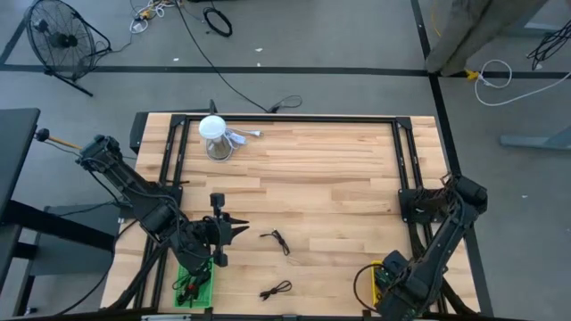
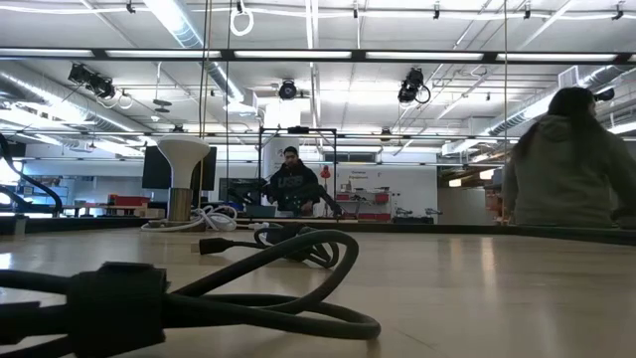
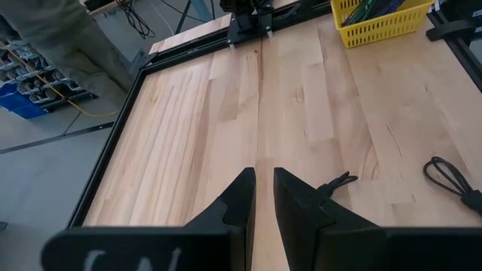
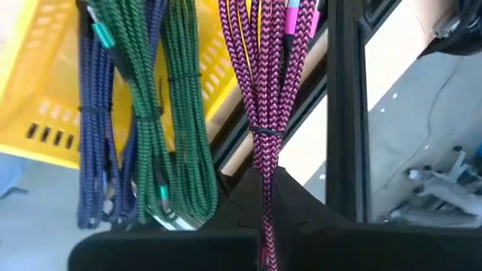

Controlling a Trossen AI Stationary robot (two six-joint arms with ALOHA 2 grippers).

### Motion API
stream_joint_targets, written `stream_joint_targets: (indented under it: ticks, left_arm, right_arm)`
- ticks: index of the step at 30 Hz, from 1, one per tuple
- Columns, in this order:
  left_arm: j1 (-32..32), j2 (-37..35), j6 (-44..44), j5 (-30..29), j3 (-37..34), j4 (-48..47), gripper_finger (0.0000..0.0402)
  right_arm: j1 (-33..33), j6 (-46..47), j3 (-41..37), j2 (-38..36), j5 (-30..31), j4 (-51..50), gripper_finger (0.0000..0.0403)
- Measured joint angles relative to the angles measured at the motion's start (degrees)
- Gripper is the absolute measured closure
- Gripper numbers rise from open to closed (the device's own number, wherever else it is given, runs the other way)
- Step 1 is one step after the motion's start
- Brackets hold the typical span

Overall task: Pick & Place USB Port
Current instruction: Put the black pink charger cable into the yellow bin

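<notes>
My right gripper is raised above the yellow basket at the table's near right corner, shut on a pink braided cable bundle. Green and blue coiled cables lie in the basket. My left gripper hovers at the near left, fingers almost together and holding nothing. It points toward a small black cable lying on the wood. A second black cable lies nearer the near edge. My right gripper pinches the pink braided cable bundle between its two fingers, just past the bundle's tie. The strands run along the fingers and pass back between them. The rest of the bundle stretches away over the basket's wall.
A green tray with cables sits under the left arm at the near edge. A white-topped cylinder with a silver cable stands at the far left. Black rails frame the table. People show in the room beyond.
</notes>
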Motion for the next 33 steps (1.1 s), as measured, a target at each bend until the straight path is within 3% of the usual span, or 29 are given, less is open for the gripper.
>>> stream_joint_targets:
  ticks: [11,27,33]
  left_arm:
    - [0.0,0.0,0.0,0.0,0.0,0.0,0.0349]
    - [0.0,0.0,0.0,0.0,0.0,0.0,0.0349]
    - [0.0,0.0,0.0,0.0,0.0,0.0,0.0349]
  right_arm:
    - [0.0,-0.6,-0.4,0.0,1.1,3.8,0.0402]
    - [0.0,-3.9,-8.9,0.0,-1.2,17.1,0.0403]
    - [0.0,-5.7,-9.3,0.0,-0.4,17.5,0.0362]
